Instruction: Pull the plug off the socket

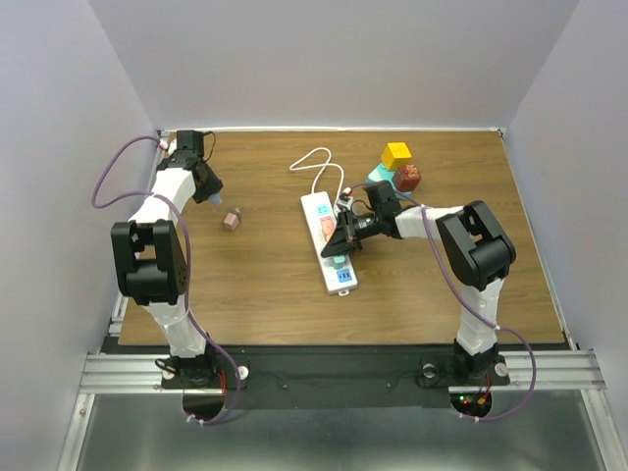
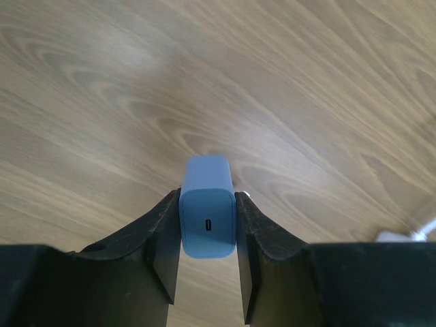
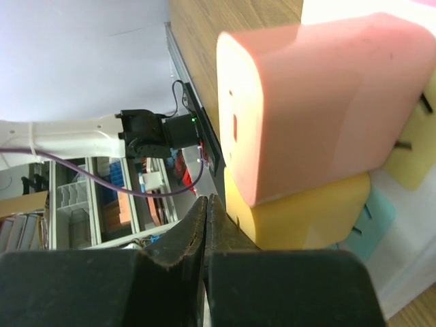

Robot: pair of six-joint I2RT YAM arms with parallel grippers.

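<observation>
The long white power strip (image 1: 332, 257) lies at the table's middle, its thin white cord (image 1: 316, 162) looping to the back. My left gripper (image 1: 208, 194) is at the far left, away from the strip, shut on a blue plug (image 2: 204, 178) and held above bare wood. My right gripper (image 1: 343, 238) is shut and empty, low over the strip. In the right wrist view its closed fingertips (image 3: 206, 204) sit just beside a pink plug (image 3: 306, 102) and a yellow plug (image 3: 300, 211), both seated in the strip (image 3: 409, 286).
A yellow cube (image 1: 396, 155), a red-brown block (image 1: 408, 178) and a teal block (image 1: 378, 177) stand behind the right gripper. A small brown block (image 1: 232, 220) lies near the left gripper. Grey walls enclose the table on three sides.
</observation>
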